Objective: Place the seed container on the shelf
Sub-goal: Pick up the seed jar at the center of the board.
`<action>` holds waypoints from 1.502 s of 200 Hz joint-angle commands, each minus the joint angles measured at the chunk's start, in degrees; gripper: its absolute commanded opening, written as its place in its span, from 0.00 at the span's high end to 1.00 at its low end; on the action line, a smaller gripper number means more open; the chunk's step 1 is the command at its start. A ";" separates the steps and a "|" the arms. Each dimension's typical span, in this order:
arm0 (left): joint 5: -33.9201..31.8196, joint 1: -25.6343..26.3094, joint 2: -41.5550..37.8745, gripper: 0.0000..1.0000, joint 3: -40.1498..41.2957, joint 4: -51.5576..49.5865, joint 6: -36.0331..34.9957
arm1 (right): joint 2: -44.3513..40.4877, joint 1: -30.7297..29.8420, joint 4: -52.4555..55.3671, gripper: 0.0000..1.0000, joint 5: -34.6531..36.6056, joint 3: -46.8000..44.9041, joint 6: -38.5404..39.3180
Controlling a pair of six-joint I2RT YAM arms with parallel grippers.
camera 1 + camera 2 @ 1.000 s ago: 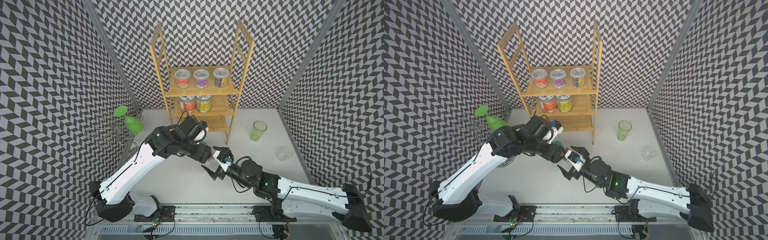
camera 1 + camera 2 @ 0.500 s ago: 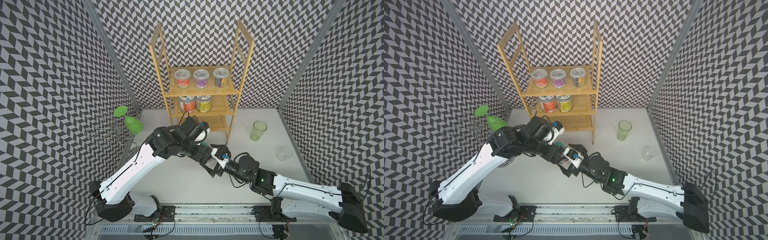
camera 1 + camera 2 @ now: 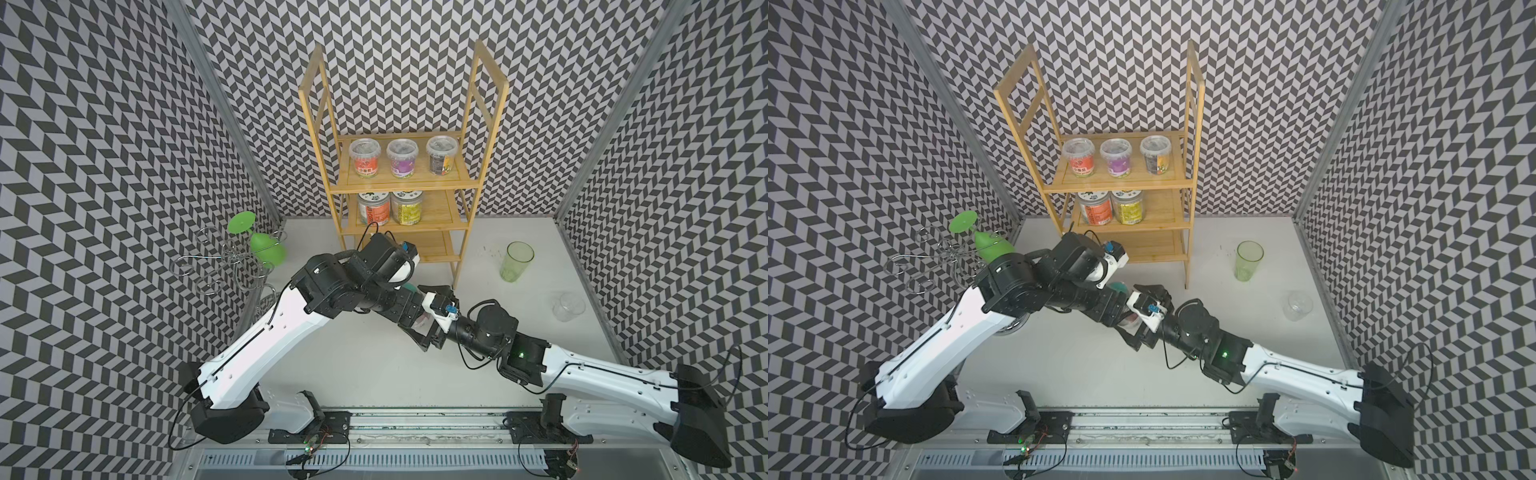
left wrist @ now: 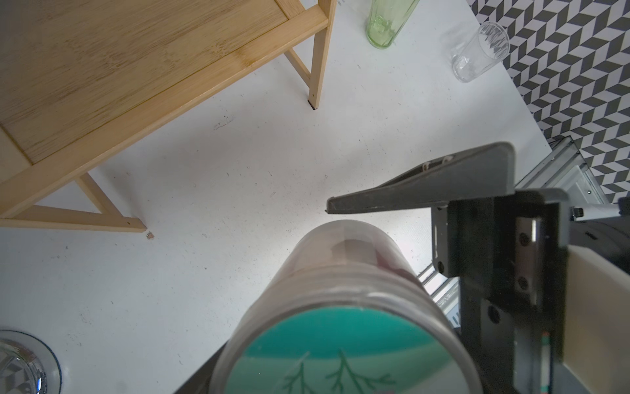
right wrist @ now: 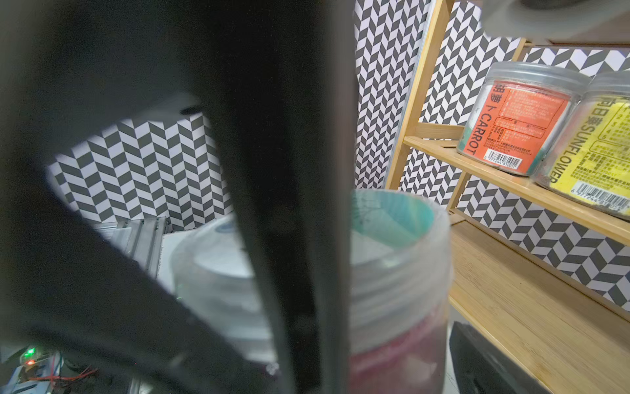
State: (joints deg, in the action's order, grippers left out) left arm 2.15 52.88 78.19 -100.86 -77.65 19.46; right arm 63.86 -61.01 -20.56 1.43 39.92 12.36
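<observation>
**Teal-lidded seed container [image 4: 344, 300] meeting a second gripper**

We are seeing the left gripper [image 3: 1124, 316] clamping the seed container above the white table [image 3: 374, 374], just in front of the lowest tier of the bamboo shelf [image 3: 405, 188] and not on it. The right gripper [image 3: 423, 316], standing apart a second ago, is now reaching in with jaws spread wide, one finger on each side of the container and a gap showing. The left arm is holding its earlier place.

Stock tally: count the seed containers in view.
6 seed containers: three on the shelf's top board, two on its middle board, one in the left gripper. Bottom board partly hidden.
</observation>
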 commanded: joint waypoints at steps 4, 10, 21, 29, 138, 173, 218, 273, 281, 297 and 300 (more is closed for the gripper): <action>4.42 3.37 -0.81 0.20 -1.86 0.75 -2.69 | 1.27 1.87 -3.12 0.01 0.02 2.59 -2.72; 4.19 3.88 -0.71 0.19 -2.13 0.65 -2.82 | 1.35 2.16 -2.93 0.00 -0.62 2.77 -3.37; 3.61 4.96 -0.51 0.18 -2.56 0.45 -3.15 | 1.44 2.57 -2.44 0.01 -1.64 3.01 -4.06; 3.34 5.66 -0.37 0.18 -2.59 0.39 -3.46 | 1.61 2.90 -1.94 0.00 -2.15 3.21 -4.28; 0.21 9.78 -0.18 0.15 -0.01 0.03 -2.94 | 1.27 4.43 0.14 0.00 -2.76 4.18 -4.18; -0.63 8.75 -1.20 0.16 1.69 0.04 -1.45 | -1.83 4.56 -1.20 0.00 -0.75 2.76 -2.80; 0.27 7.11 -2.15 0.16 3.69 0.02 -0.99 | -4.76 4.63 -2.03 0.00 -1.84 1.91 -1.90; 0.52 6.85 -1.99 0.16 5.09 -0.02 -0.95 | -6.02 4.63 -1.19 0.05 -5.10 2.59 -1.05; 0.79 6.88 -1.99 0.15 5.23 -0.01 -0.96 | -6.08 4.63 -0.84 0.09 -5.46 2.74 -0.83; 1.16 6.88 -1.98 0.13 4.98 0.06 -0.92 | -6.15 4.59 -0.45 0.16 -5.82 2.92 -0.67; 1.11 6.82 -1.87 0.13 4.93 0.04 -1.06 | -6.24 4.63 -0.45 0.18 -5.87 2.89 -0.57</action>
State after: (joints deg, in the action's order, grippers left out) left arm -0.30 59.59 76.75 -97.19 -71.55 17.43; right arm 60.66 -57.52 -11.44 -6.24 41.08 10.66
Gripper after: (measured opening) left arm 0.866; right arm 0.919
